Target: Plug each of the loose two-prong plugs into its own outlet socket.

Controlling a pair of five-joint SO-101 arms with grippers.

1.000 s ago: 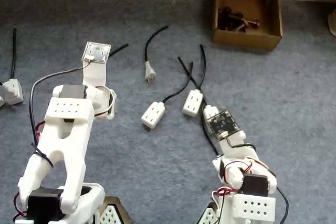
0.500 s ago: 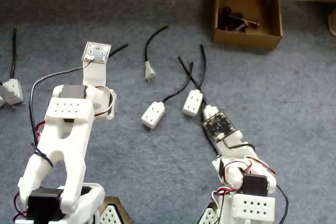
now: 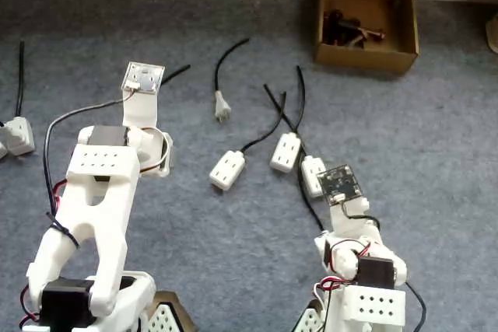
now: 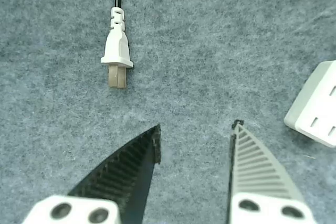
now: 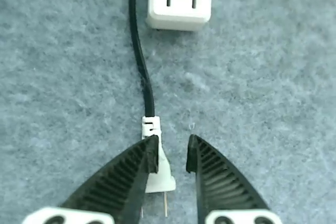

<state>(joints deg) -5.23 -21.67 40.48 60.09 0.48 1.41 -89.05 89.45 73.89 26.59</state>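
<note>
Near the upper middle of the high view, one loose plug [image 3: 222,106] lies on the grey carpet [image 3: 436,192], apart from an outlet socket [image 3: 227,169] and a second socket [image 3: 285,152] below it. I judge nothing is plugged in yet. The left gripper [image 4: 197,127] hovers about half open. The right gripper [image 5: 171,142], narrowly parted, has its left finger over a second plug [image 5: 163,178], touching one side but not pinching it.
</note>
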